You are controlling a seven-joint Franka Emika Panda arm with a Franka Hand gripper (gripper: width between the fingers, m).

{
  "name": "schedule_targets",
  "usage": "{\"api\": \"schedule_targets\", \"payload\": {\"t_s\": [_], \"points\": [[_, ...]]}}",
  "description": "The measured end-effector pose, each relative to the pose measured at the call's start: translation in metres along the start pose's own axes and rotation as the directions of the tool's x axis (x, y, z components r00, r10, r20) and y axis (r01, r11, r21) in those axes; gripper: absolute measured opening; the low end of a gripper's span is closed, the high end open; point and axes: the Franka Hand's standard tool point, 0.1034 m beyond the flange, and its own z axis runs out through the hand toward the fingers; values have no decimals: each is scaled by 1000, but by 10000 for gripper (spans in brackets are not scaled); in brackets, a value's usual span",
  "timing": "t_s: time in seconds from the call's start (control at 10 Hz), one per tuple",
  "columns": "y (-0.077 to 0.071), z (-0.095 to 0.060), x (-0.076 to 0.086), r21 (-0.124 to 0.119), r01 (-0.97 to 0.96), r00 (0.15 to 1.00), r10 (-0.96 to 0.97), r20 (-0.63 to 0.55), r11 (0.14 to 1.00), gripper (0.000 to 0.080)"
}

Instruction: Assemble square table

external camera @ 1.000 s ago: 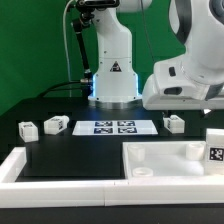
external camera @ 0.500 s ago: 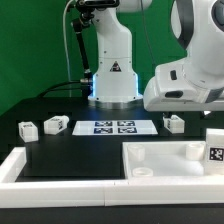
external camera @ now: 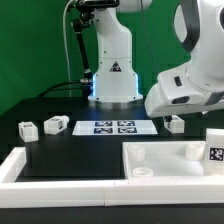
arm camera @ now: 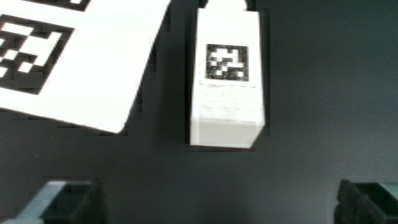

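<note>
Nearest, by the near edge of the black table (external camera: 70, 150), at the corner on the exterior view's right, lies the square table top (external camera: 165, 158). It is big and white, with a raised rim. A tagged leg (external camera: 213, 150) stands at its side on the exterior view's right; I cannot tell if it rests on the top or behind it.

Farther back, near the middle of the table, lies the marker board (external camera: 112, 127). Toward the table's edge on the exterior view's left lie an end leg (external camera: 27, 128) and a second leg (external camera: 56, 125). Just beside the board's end on the exterior view's right lies the white leg (arm camera: 231, 90), flat on its side with its tag facing up. Farthest back stands the robot base (external camera: 112, 80).

The white leg looks like a small block of hard plastic — light and stiff, I think, but smooth, so it could slip or roll. A good place to hold it seems to be its two long flat sides, about the middle.

The gripper (arm camera: 217, 200) hangs over this leg. Its fingers (arm camera: 68, 200) are spread wide and pinch nothing. The leg lines up with the gap between them, but it is not in the gap yet, and nothing touches it.
</note>
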Motion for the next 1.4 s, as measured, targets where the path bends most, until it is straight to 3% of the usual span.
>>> {"api": "schedule_targets", "payload": {"t_s": [0.1,0.4,0.7,1.0,1.2,1.4], "points": [[0,2,0,0,-1,1000,1,3,1000,649],[-4,32,-17,-39,-10,998,12,67,999,649],[-1,30,-15,-31,-17,998,19,64,999,649],[2,53,-9,-35,-65,991,68,111,997,649],[1,57,-9,-39,-85,989,89,119,996,649],[2,58,-9,-37,-87,989,91,120,996,412]]}}
